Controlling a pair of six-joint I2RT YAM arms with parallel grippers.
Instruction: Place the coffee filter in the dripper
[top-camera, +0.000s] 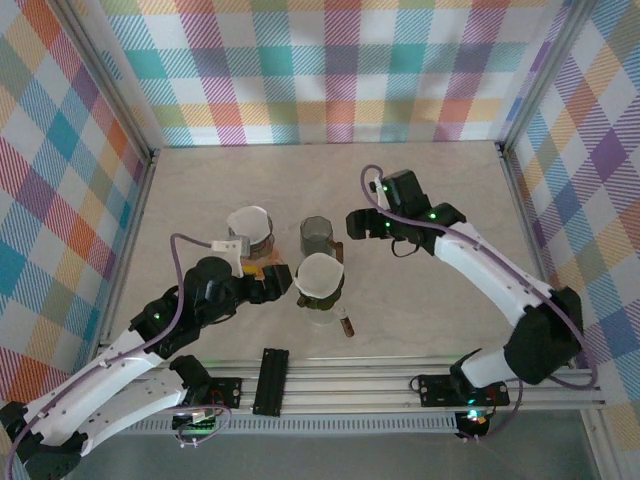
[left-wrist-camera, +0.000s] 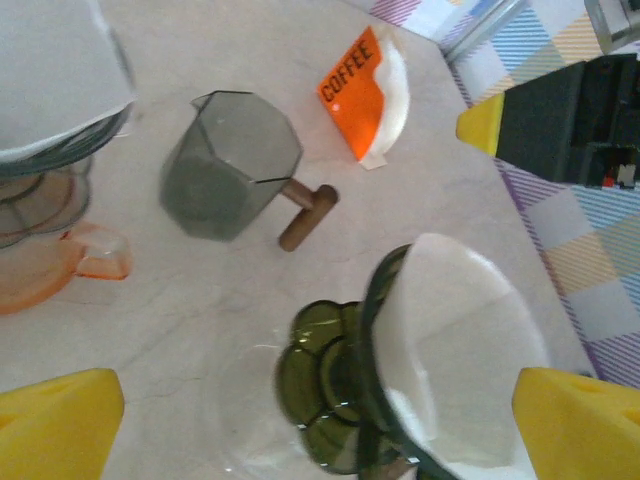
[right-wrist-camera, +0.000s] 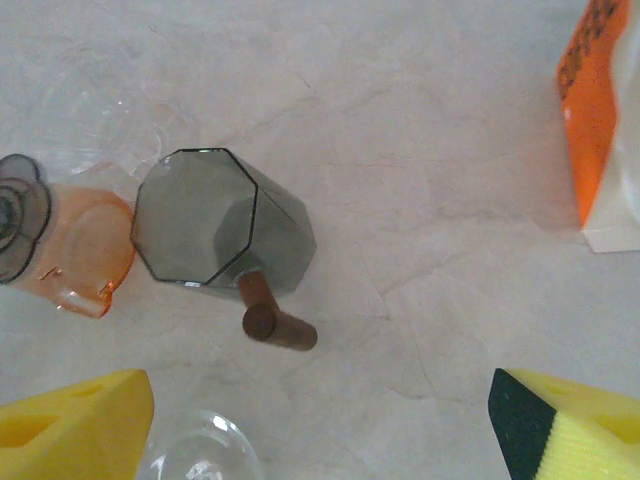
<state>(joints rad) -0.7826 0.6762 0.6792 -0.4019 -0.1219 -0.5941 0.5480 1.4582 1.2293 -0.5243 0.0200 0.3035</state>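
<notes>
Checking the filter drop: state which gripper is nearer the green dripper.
Left. The left gripper is open, close beside the green dripper; the right gripper hovers apart, by the grey dripper.

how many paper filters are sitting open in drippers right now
2. The rear filter sits in the rear-left dripper, the front filter in the green dripper nearer the arms. The orange packet may hide more.

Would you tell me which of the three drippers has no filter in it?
The smoky grey dripper with the wooden handle: it is empty, while the green dripper and the third dripper hold white filters.
</notes>
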